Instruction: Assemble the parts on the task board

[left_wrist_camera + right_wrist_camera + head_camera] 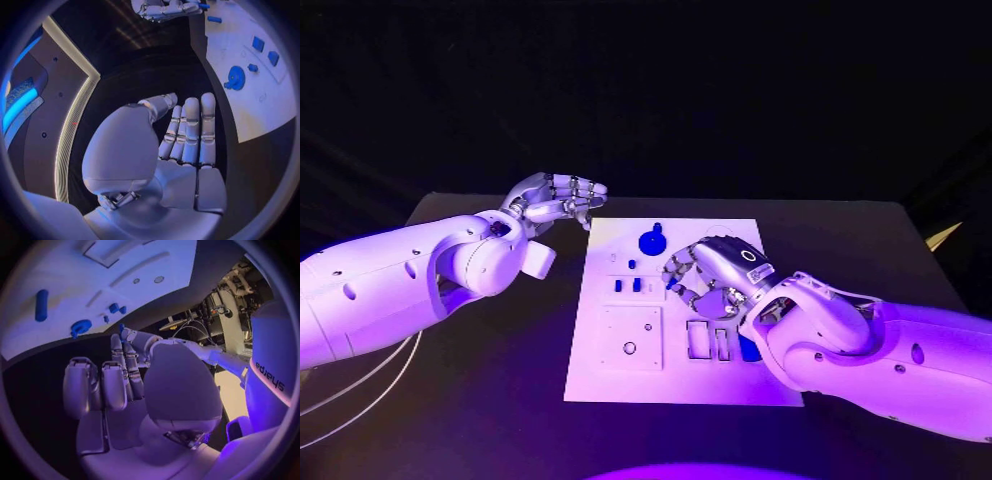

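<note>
Centrally on the black table (473,400) lies the white task board (678,385), with small blue parts on it. At its far end sits a round blue part (652,240) with a small stub on top; in the left wrist view the same piece (235,78) lies flat on the board. Nearer, in the middle of the board, two little blue square parts (638,286) sit side by side.

Left of the board's far corner, the left hand (560,200) hangs above the table, off the board. Its fingers (190,127) lie straight and pressed together, and they hold nothing.

Over the right middle of the board, the right hand (711,275) hovers with its back upward. Its fingers (115,382) are curled inward; they pinch a small blue part. Just beside its near side a blue part (749,349) shows at the board's right edge.
</note>
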### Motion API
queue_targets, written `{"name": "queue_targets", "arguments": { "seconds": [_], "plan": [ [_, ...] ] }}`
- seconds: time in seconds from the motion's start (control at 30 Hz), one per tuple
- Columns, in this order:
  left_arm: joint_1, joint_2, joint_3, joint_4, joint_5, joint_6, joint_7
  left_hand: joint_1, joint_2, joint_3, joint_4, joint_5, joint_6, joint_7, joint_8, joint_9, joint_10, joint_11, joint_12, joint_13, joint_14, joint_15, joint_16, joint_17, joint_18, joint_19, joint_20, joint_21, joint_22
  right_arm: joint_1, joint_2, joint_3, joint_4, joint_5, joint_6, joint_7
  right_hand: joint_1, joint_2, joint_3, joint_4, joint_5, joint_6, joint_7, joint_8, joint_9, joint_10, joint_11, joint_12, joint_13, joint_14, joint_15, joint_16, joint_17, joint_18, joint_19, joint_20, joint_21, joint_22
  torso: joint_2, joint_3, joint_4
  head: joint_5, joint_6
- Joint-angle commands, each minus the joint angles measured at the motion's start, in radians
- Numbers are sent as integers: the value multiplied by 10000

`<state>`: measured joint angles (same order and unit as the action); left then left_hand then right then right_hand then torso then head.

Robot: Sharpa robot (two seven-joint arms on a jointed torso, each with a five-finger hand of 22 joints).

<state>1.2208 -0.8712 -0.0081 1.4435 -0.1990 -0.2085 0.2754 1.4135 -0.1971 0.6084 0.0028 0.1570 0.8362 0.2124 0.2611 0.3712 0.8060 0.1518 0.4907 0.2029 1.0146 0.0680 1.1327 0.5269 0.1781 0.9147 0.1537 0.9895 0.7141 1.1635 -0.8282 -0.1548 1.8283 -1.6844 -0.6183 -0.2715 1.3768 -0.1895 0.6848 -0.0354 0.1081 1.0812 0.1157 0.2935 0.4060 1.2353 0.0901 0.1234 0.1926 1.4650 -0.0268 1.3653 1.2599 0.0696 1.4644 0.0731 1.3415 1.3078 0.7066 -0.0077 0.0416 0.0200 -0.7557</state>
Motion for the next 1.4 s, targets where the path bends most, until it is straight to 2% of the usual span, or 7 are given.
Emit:
{"name": "queue_targets", "arguments": {
  "seconds": [0.03,0.1,0.17,0.4,0.63,0.8,1.4],
  "plan": [
    [4,90,9,-29,105,91,135,-48,45,-59,-13,11,-96,4,28,-16,-74,4,61,-13,22,6,-7,-13,78,18,42,-38,-12,-210,201,-15,-48,1,-74,317,-16,88,1,-76,69,49,-9,58,12,566,-472,20,14,458,-92,7,-15,-172,329,-75,-39,1159,-34,-29,0,204,-66],
    [4,150,8,-60,107,94,133,-48,45,-59,-13,11,-96,4,28,-16,-74,4,61,-13,22,6,-7,-13,78,18,42,-38,-12,-361,353,-22,-121,-33,-50,346,-16,88,1,-76,69,49,-9,58,12,566,-472,20,14,458,-92,7,-15,-172,329,-75,-39,1159,-43,-40,-6,292,-96],
    [5,206,8,-83,108,99,132,-48,45,-59,-13,11,-96,4,28,-16,-74,4,61,-13,22,6,-7,-13,78,18,42,-38,-12,-504,510,-32,-218,-58,-15,368,-18,89,3,-78,72,47,-7,56,13,564,-471,18,14,457,-92,5,-19,-170,326,-76,-47,1154,-32,-33,-1,383,-130],
    [7,351,8,-108,75,130,117,-51,47,-67,-12,12,-100,6,31,-17,-82,7,67,-16,13,11,-10,-19,77,17,46,-47,-19,-837,896,-72,-594,-88,144,399,-20,90,5,-81,74,45,-4,55,13,563,-470,15,14,456,-92,2,-23,-168,323,-76,-57,1148,-15,-27,-1,531,-235],
    [9,415,8,-112,53,141,105,-51,44,-71,-14,14,-103,7,32,-17,-94,10,65,-18,6,14,-13,-22,77,15,47,-52,-22,-1042,1036,-108,-887,-103,258,389,-27,93,12,-89,80,38,2,49,14,558,-465,6,16,456,-91,-1,-30,-163,317,-78,-80,1135,-12,-19,6,619,-351],
    [10,428,8,-112,49,141,106,-83,49,-94,9,12,-109,16,41,-18,-124,20,68,-25,-11,26,-16,-33,73,9,57,-72,-37,-1118,1079,-117,-977,-148,281,343,-27,93,12,-89,80,38,2,49,14,558,-465,6,16,456,-91,-1,-30,-163,317,-78,-80,1135,-16,-11,-3,659,-381],
    [11,401,8,-100,47,191,70,-108,54,-113,28,10,-113,18,48,-19,-143,25,75,-29,-22,34,-15,-41,72,3,66,-92,-51,-1219,1237,-122,-1231,-293,408,148,-47,101,16,-95,85,31,12,43,17,552,-457,-8,18,457,-87,4,-24,-163,317,-79,-83,1135,-20,-22,6,734,-459]
  ]
}}
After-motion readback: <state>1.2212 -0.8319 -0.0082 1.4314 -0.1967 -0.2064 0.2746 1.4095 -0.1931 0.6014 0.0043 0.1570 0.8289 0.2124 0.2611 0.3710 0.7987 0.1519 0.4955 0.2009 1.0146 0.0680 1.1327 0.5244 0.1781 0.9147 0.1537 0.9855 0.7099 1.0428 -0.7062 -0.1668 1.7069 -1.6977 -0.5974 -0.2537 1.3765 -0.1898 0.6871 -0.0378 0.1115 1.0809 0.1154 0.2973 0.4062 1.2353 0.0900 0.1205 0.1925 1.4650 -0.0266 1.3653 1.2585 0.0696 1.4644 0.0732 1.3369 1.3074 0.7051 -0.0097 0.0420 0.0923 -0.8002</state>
